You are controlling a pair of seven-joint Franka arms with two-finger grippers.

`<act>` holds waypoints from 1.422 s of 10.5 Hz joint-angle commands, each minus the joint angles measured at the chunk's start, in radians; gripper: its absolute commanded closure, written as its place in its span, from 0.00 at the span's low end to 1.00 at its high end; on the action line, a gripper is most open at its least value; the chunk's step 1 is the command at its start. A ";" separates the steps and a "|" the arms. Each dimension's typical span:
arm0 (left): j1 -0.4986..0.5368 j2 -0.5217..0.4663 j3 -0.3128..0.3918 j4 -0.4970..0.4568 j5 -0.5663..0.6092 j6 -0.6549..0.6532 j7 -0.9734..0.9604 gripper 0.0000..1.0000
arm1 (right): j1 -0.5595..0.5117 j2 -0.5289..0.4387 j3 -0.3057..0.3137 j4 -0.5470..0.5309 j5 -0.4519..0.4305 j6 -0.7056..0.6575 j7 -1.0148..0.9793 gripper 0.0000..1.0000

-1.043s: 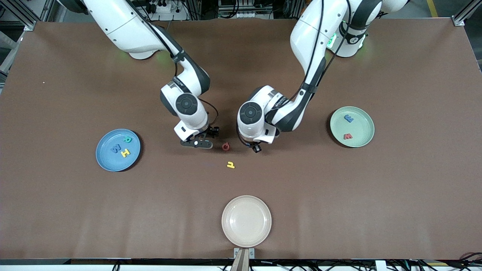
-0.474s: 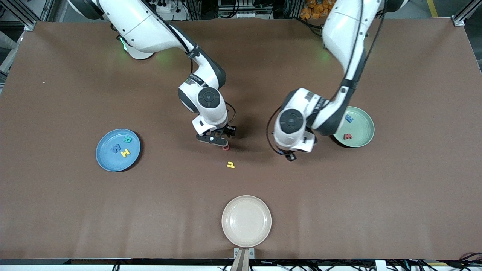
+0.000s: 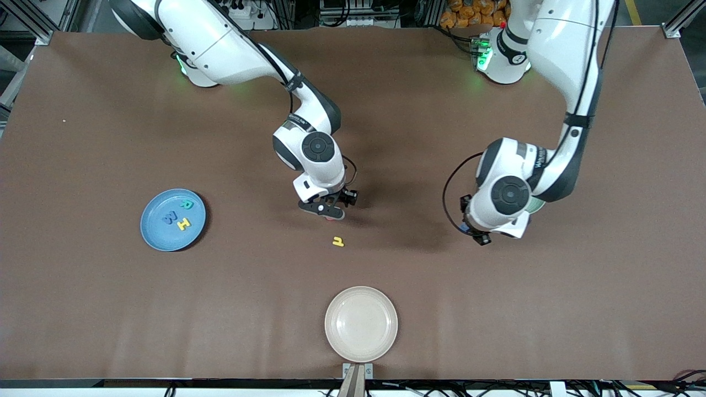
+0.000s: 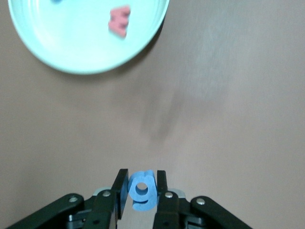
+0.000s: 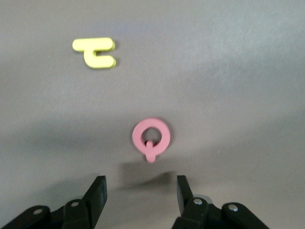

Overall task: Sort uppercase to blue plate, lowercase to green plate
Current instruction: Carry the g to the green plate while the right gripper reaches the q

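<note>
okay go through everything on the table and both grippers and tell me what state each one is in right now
left gripper: shut on blue g, near green plate.
green plate: holds red w.
right gripper: open over red Q.
yellow h: loose on table.
blue plate: holds three letters.
cream plate: empty.

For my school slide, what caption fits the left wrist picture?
Left gripper pinches the blue g, with the green plate and its red w ahead.
</note>
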 commanded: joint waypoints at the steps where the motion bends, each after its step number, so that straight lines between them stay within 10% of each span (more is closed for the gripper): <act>1: 0.068 -0.075 -0.019 -0.112 0.019 0.002 0.065 1.00 | 0.007 0.042 -0.014 0.045 -0.080 -0.015 0.027 0.34; 11: 0.195 -0.236 -0.020 -0.426 0.013 0.056 0.222 1.00 | 0.013 0.076 -0.027 0.084 -0.081 -0.008 0.027 0.50; 12: 0.194 -0.236 -0.020 -0.427 0.013 0.056 0.223 0.82 | 0.013 0.076 -0.027 0.084 -0.081 -0.008 0.026 0.55; 13: 0.185 -0.232 -0.020 -0.423 0.013 0.056 0.226 0.01 | 0.013 0.076 -0.027 0.084 -0.081 -0.009 0.024 0.62; 15: 0.181 -0.233 -0.020 -0.422 0.014 0.056 0.222 0.00 | 0.013 0.076 -0.027 0.084 -0.081 -0.009 0.023 0.73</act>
